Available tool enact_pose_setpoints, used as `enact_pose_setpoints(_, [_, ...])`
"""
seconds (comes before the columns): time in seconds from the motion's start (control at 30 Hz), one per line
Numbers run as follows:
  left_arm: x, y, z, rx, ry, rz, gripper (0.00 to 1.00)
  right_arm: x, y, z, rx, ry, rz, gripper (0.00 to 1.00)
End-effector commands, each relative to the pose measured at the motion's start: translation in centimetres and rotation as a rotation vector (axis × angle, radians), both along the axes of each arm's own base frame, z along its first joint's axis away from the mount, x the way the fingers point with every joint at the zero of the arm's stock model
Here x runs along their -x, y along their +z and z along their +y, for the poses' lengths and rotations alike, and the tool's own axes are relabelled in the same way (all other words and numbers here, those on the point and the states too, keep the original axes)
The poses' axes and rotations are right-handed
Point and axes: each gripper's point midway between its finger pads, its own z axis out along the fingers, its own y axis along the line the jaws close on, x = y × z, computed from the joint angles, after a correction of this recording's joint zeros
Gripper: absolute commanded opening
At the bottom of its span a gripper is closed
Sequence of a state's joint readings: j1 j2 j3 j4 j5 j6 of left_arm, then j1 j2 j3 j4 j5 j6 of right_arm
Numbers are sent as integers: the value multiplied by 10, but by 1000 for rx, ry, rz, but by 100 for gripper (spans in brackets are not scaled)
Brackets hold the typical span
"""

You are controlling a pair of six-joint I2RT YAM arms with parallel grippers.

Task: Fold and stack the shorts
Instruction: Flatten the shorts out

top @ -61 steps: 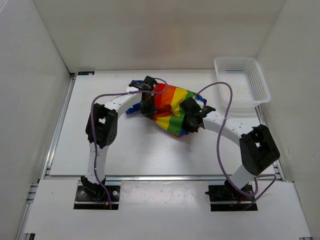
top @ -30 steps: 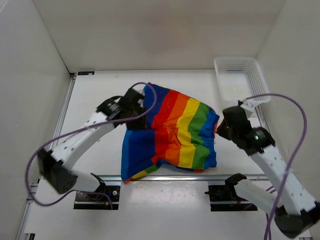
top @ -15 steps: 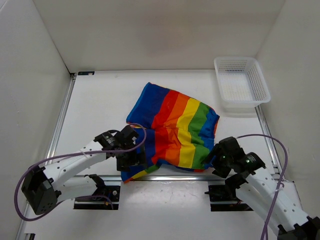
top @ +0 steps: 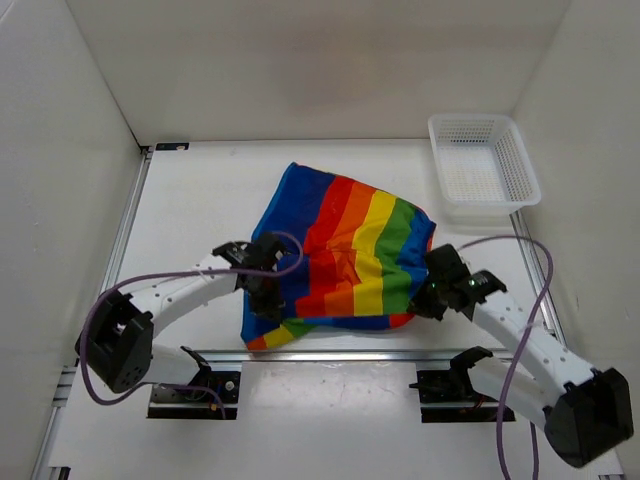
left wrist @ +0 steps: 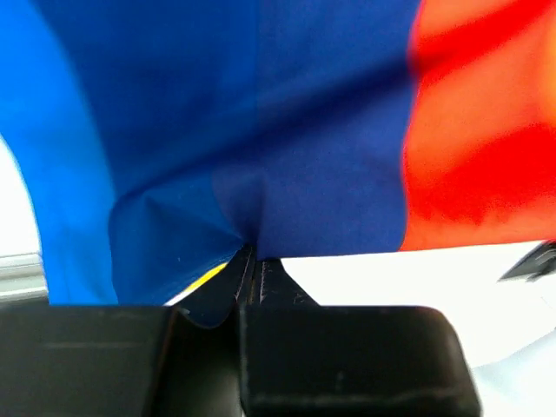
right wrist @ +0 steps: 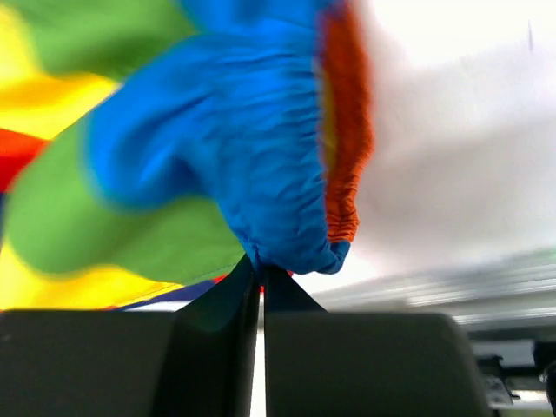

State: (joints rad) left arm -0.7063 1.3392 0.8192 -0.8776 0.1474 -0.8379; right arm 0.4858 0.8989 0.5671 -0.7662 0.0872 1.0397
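— What kind of place is this?
— A robotics lab cell. Plain white panels (top: 300, 60) box in a white bench (top: 200, 200) edged by an aluminium rail (top: 118, 250).
— What else shows it?
— The left arm (top: 180, 290) and right arm (top: 520, 335), bolted at its near edge, trailing purple cables (top: 520, 245).

The shorts (top: 345, 250) are soft, matt cloth, smooth across the stripes and finely puckered along the gathered edge in the right wrist view. The left gripper (left wrist: 250, 265) and right gripper (right wrist: 259, 271) are matt black plastic, faintly grainy. The basket (top: 482, 170) is white plastic mesh. The table (top: 200, 210) is smooth matt white, edged by a dull metal rail (top: 121, 245).
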Motion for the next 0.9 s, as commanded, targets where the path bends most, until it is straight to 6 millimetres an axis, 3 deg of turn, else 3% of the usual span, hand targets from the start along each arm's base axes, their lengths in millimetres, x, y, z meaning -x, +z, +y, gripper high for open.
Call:
enact_pose_setpoints(0.0, [-83,47,8,-15,30,-227,10,-82,55,-6,101,0,-227,1])
enact_pose_setpoints(0.03, [-101,60,10,-21,40,-267,10,-115,97,-2,96,-6,-321,1])
enact_pose_setpoints(0.07, [-120,72,14,-32,55,-299,10,-138,102,-1,139,38,-324,1])
enact_pose_setpoints(0.1, [-155,101,19,-44,75,-354,10,-159,121,-3,133,39,-357,1])
enact_pose_setpoints(0.13, [-171,117,21,-55,84,-381,10,-177,144,1,126,56,-404,1])
enact_pose_setpoints(0.17, [-185,134,25,-71,95,-408,10,-202,188,7,133,87,-479,1])
enact_pose_setpoints(0.2, [-214,177,24,-52,125,-501,10,-212,211,6,135,85,-517,1])
enact_pose_setpoints(0.23, [-214,192,30,-80,125,-509,10,-217,233,7,136,95,-561,1])
enact_pose_setpoints(0.27, [-219,214,33,-62,145,-552,10,-221,267,7,132,102,-637,1])
enact_pose_setpoints(0.3, [-225,229,38,-54,157,-584,10,-217,276,10,130,117,-657,1])
enact_pose_setpoints(0.33, [-225,256,36,-15,163,-645,10,-208,290,7,120,110,-696,1])
enact_pose_setpoints(0.37, [-223,263,40,-3,171,-657,10,-202,296,5,115,107,-713,1])
enact_pose_setpoints(0.4, [-219,271,41,6,174,-677,10,-193,280,1,129,120,-683,1])
enact_pose_setpoints(0.43, [-206,268,45,14,170,-674,10,-175,286,-1,119,126,-709,1])
enact_pose_setpoints(0.47, [-199,265,47,20,181,-672,10,-166,276,-7,135,117,-698,1])
enact_pose_setpoints(0.5, [-195,262,46,40,186,-678,10,-152,239,-9,152,141,-623,1])
enact_pose_setpoints(0.53, [-175,243,51,45,195,-645,10,-132,237,-14,153,141,-648,1])
enact_pose_setpoints(0.57, [-163,234,46,76,179,-627,10,-120,222,-15,155,157,-628,1])
enact_pose_setpoints(0.6, [-153,224,46,93,170,-621,10,-111,205,-23,181,146,-607,8])
enact_pose_setpoints(0.63, [-147,218,40,133,160,-636,30,-94,172,-34,206,133,-558,24])
enact_pose_setpoints(0.67, [-121,188,40,151,147,-569,54,-84,156,-40,223,120,-520,61])
enact_pose_setpoints(0.7, [-112,175,41,156,153,-540,78,-76,143,-44,234,126,-489,71])
enact_pose_setpoints(0.73, [-103,162,42,154,157,-508,95,-64,126,-48,235,116,-442,79])
enact_pose_setpoints(0.77, [-94,140,46,129,155,-460,100,-61,118,-51,240,104,-415,84])
enact_pose_setpoints(0.87, [-89,129,59,86,184,-434,100,-54,109,-48,220,107,-373,86])
